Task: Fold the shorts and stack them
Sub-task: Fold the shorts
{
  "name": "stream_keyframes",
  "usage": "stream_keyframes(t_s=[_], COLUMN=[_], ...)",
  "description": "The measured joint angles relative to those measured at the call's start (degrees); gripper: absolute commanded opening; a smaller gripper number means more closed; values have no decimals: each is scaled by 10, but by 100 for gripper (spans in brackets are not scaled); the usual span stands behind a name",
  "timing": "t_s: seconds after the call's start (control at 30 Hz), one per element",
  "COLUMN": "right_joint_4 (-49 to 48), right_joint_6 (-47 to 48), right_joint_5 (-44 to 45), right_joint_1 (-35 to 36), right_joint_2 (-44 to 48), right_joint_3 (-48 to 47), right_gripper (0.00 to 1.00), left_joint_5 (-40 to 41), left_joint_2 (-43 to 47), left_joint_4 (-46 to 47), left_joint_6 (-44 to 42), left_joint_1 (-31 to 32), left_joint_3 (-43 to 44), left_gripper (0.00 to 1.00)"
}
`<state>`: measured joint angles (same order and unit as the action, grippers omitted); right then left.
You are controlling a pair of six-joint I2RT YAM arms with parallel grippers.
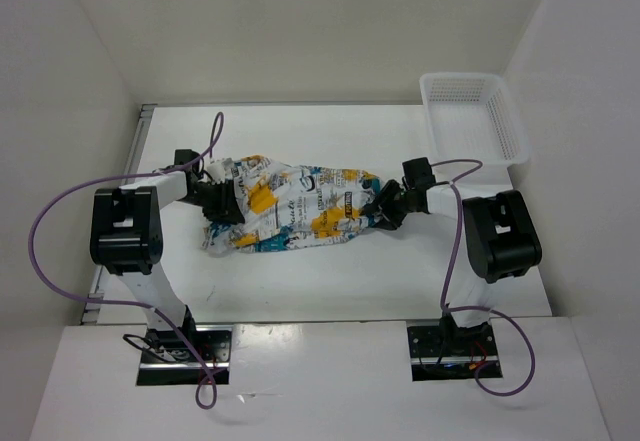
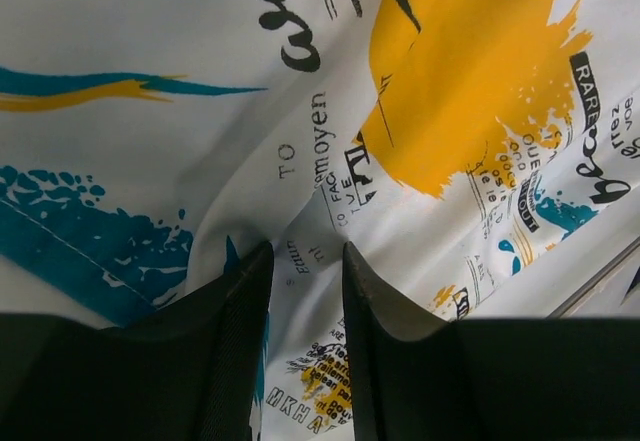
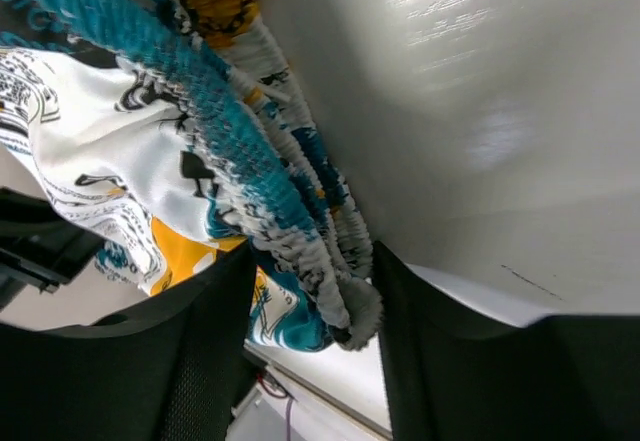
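The shorts (image 1: 290,208) lie stretched out on the white table (image 1: 300,271), white cloth with teal and orange-yellow patches and dark lettering. My left gripper (image 1: 222,204) is at their left end. In the left wrist view the printed cloth (image 2: 450,111) fills the frame and lies beyond my partly open fingers (image 2: 307,251). My right gripper (image 1: 383,211) is at their right end. In the right wrist view the ruffled teal elastic waistband (image 3: 250,151) sits bunched between my fingers (image 3: 315,261), filling the gap.
A white plastic mesh basket (image 1: 465,78) stands at the back right corner of the table. White walls close in the left, back and right sides. Purple cables loop beside both arms (image 1: 40,231).
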<state>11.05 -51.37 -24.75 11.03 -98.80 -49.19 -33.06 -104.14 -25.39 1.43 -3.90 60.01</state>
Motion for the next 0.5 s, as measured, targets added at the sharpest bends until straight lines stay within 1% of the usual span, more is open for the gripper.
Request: stream_keyframes(t_s=[0.07, 0.1, 0.17, 0.2, 0.23, 0.37, 0.5], right_joint_4=[-6, -9, -14, -17, -17, -13, 13], right_joint_6=[-16, -23, -35, -41, -44, -49, -39], right_joint_5=[17, 28, 54, 63, 71, 109, 148], right_joint_1=[1, 1, 1, 1, 1, 5, 7], right_joint_2=[-1, -1, -1, -1, -1, 13, 50], right_joint_3=[0, 1, 3, 5, 6, 7, 6], right_gripper=[43, 31, 17, 5, 0, 0, 0], left_joint_5=[1, 1, 2, 1, 0, -8, -21], left_joint_2=[0, 0, -1, -2, -2, -5, -8], left_joint_4=[0, 0, 0, 0, 0, -2, -4], left_joint_6=[3, 3, 3, 3, 3, 4, 4], left_joint_1=[-1, 0, -1, -1, -2, -4, -4], left_joint_3=[0, 0, 0, 0, 0, 2, 2], left_gripper=[42, 42, 42, 42, 42, 42, 42])
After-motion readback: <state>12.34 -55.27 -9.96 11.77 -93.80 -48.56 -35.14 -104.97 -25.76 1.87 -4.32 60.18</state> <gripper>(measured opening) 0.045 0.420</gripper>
